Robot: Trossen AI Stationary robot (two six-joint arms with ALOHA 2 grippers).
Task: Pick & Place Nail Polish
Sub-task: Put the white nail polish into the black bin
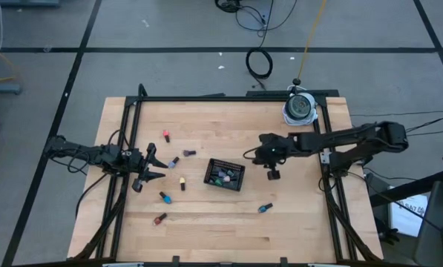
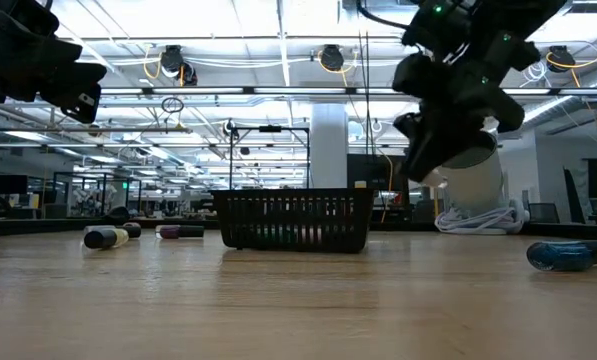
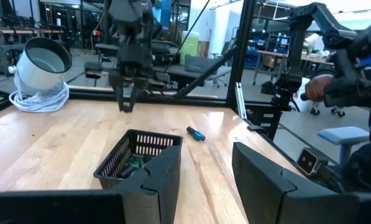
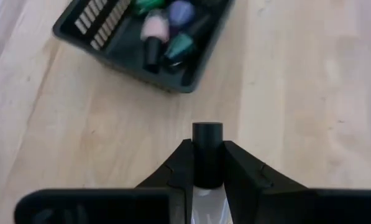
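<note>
The black mesh tray (image 1: 225, 173) stands mid-table with several nail polish bottles (image 4: 166, 28) lying in it. Loose bottles lie on the wood: red (image 1: 166, 136), purple (image 1: 173, 162), dark (image 1: 189, 153), yellow (image 1: 182, 182), blue (image 1: 164, 197), red (image 1: 160, 219) and teal (image 1: 266, 208). My right gripper (image 1: 271, 172) hangs above the table just right of the tray, shut on a pale bottle with a dark cap (image 4: 207, 146). My left gripper (image 1: 153, 167) is open and empty left of the tray, above the loose bottles. My right gripper pinches the pale bottle between its two fingers (image 4: 241, 171), which press on the sides of the dark cap (image 4: 207, 163). The bottle lies along the fingers, its cap end sticking out past the fingertips and its pale body (image 4: 204, 202) back between them. The fingers point down and the bottle is clear of the table.
A white lamp-like object with a coiled cord (image 1: 300, 107) sits at the far right corner. A black frame (image 1: 132, 111) runs along the far and side edges. Bare wood lies near the front edge. A person (image 3: 359, 93) shows beyond the table in the left wrist view.
</note>
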